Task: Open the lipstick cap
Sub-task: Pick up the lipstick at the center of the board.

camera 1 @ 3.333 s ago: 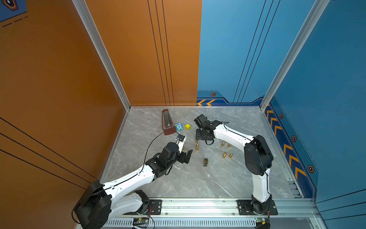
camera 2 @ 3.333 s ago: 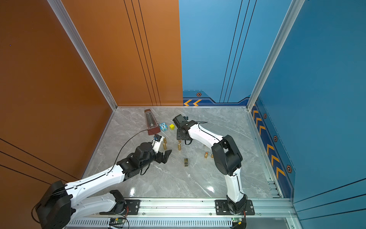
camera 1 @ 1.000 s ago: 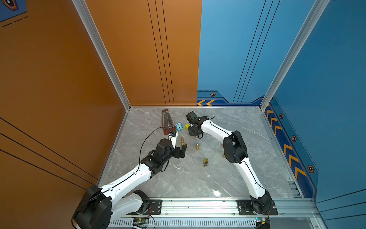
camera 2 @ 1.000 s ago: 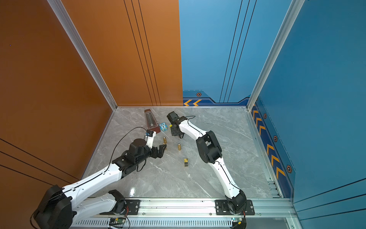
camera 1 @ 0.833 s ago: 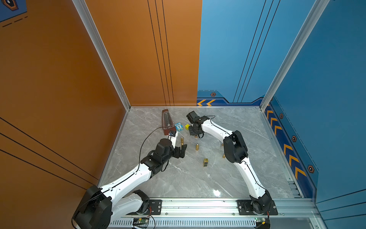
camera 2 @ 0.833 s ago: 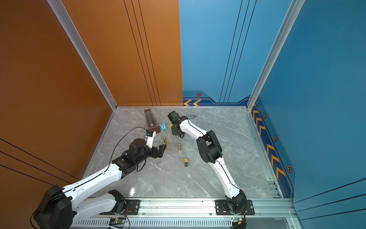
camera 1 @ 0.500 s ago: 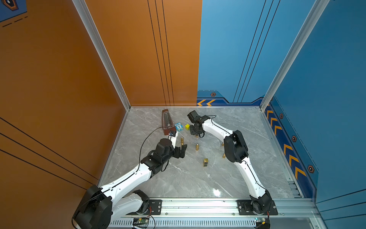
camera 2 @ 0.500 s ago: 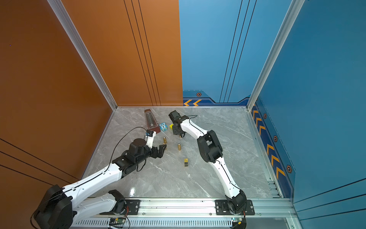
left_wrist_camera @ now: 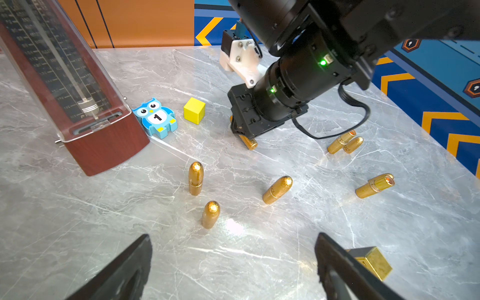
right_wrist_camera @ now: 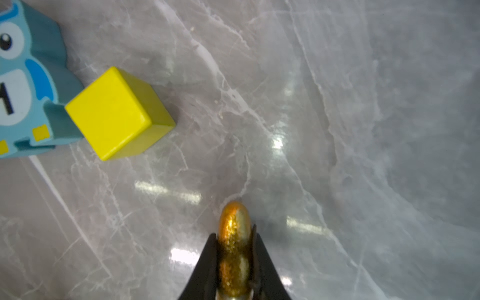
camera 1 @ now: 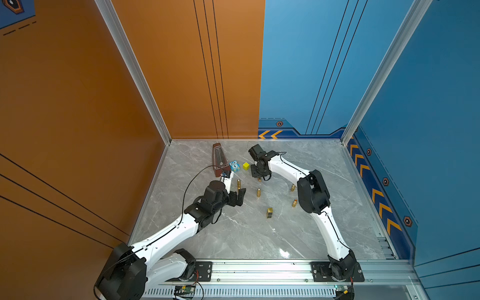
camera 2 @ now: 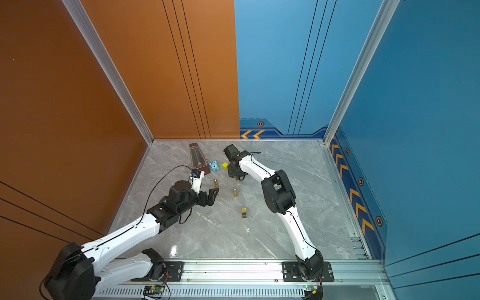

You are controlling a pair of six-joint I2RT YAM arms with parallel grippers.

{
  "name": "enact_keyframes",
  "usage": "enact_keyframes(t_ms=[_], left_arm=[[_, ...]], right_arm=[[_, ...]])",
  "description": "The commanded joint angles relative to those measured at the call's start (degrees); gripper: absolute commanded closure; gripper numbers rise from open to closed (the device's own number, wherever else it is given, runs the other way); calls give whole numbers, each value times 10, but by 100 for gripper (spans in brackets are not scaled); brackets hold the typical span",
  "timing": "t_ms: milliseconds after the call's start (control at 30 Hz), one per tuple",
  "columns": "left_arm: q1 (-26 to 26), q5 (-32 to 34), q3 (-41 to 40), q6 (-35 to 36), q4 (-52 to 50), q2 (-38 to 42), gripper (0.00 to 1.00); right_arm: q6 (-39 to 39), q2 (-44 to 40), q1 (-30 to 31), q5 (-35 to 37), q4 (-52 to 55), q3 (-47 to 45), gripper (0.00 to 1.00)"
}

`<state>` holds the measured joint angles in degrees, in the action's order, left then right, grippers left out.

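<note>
While the right gripper (right_wrist_camera: 233,233) is clamped on a gold lipstick (right_wrist_camera: 234,220) near the yellow cube (right_wrist_camera: 114,111), the left gripper (left_wrist_camera: 233,237) hangs farther from it — jaws wide apart, empty.

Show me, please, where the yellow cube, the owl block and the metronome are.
yellow cube (left_wrist_camera: 191,115), left wrist view, on its front face.
owl block (left_wrist_camera: 156,118), left wrist view, on the white belly marked 1.
metronome (left_wrist_camera: 104,152), left wrist view, on its wooden base.

Yellow cube (right_wrist_camera: 114,111), owl block (right_wrist_camera: 26,78) near right pincer (right_wrist_camera: 233,233); bare marble (right_wrist_camera: 363,130) opposite
</note>
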<state>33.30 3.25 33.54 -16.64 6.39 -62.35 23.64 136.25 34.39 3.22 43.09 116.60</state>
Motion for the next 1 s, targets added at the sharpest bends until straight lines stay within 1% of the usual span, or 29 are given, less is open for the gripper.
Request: enact_keyframes(t_ms=[0, 100, 167, 233, 333, 400, 533, 667, 767, 967], left_arm=[[-5, -17, 22, -29, -14, 18, 1], [1, -24, 31, -59, -23, 19, 1], [15, -28, 38, -78, -24, 14, 4], [43, -22, 48, -94, -25, 5, 7], [96, 14, 65, -122, -23, -13, 12], [127, 31, 82, -140, -23, -36, 19], [172, 45, 104, -179, 12, -84, 24], [180, 39, 97, -238, 77, -123, 30], [185, 29, 111, -251, 78, -148, 33], [193, 20, 118, -261, 107, -173, 39]], right_arm=[[21, -94, -9, -23, -21, -51, 84], [39, -159, -12, -30, -57, -127, 84], [55, -215, -14, -30, -81, -186, 83], [71, -261, -14, -30, -99, -233, 83], [104, -332, -14, -31, -124, -309, 83], [131, -381, -13, -39, -150, -360, 82], [177, -449, -1, -48, -182, -434, 82], [222, -510, 9, -41, -215, -497, 82], [246, -544, 12, -40, -236, -531, 82], [269, -567, 17, -50, -256, -555, 82]])
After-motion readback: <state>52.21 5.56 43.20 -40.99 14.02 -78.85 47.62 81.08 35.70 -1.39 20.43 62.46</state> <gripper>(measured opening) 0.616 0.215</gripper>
